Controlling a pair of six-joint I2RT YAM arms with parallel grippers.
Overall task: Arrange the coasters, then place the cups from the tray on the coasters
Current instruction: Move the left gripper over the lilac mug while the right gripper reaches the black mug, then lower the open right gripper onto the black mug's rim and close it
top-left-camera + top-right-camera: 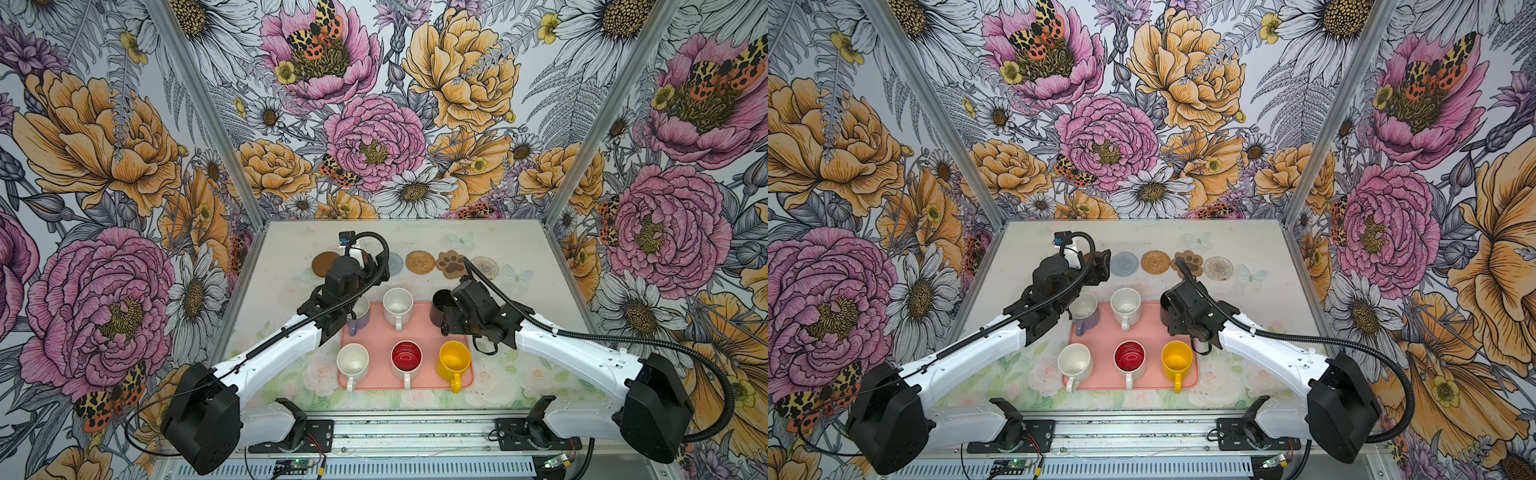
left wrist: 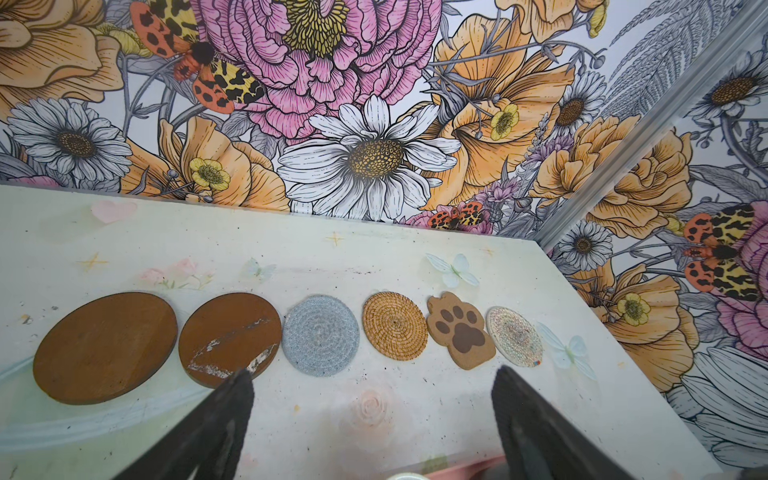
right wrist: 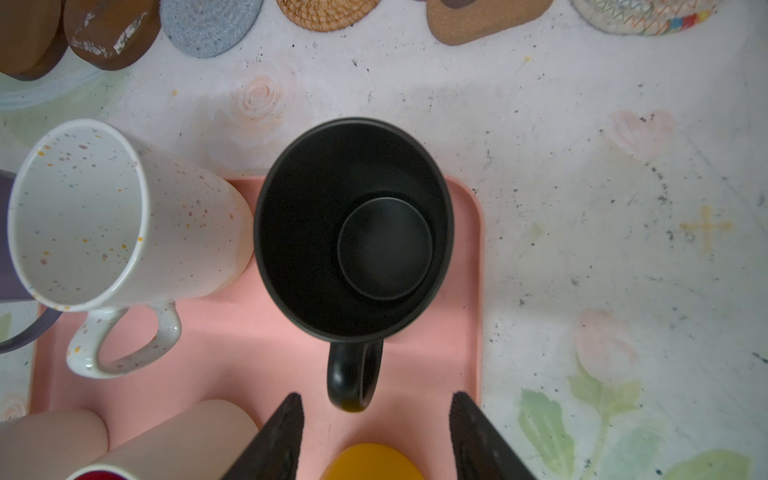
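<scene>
Six coasters (image 2: 320, 334) in a row, six cups (image 1: 406, 359) on one tray (image 1: 376, 334); left hand (image 2: 372, 372), right hand (image 3: 376, 399) both apart.

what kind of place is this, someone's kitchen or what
Probably a robot test cell, not a kitchen: floral printed panels box in a small table, two robot arms are mounted on a metal rail, and mugs on a tray plus coasters look like props.

You're looking into a lab robot test cell, not a home: floral-printed panels (image 1: 365, 104) set in aluminium posts (image 1: 208, 112) box in a small table (image 1: 291, 249) on three sides. Along its near edge, two white robot arms (image 1: 274, 345) are bolted to a metal rail (image 1: 415, 432), with bare circuit boards (image 1: 291, 462) below.
</scene>
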